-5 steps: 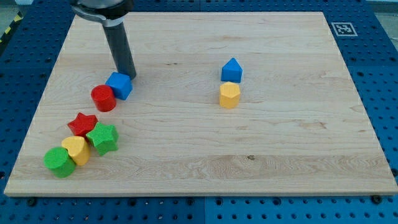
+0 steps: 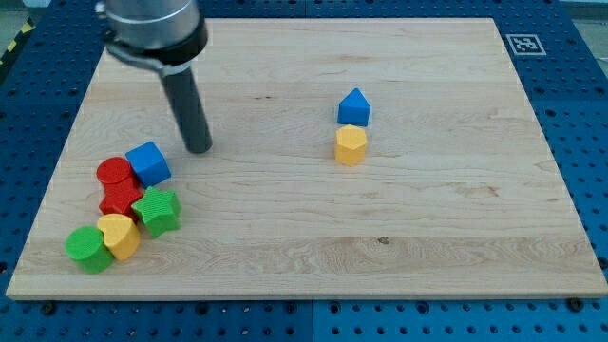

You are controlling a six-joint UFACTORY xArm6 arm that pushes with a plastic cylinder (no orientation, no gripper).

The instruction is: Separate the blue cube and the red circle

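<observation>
Tip [image 2: 198, 147] just right of and beyond blue cube [image 2: 147, 163], not touching; cube touching red circle [image 2: 115, 173] on tabletop [image 2: 427, 237]; no gripper fitted

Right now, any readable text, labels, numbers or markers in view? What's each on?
No words or numbers can be read.
Only sign: a black-and-white square marker on the blue table, just right of the board's top right corner; a pattern, not text.
The blocks and my tip carry no print.

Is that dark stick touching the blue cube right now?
No, my tip stands apart from the blue cube, up and toward the view's right of it, with bare wood between them.
</observation>
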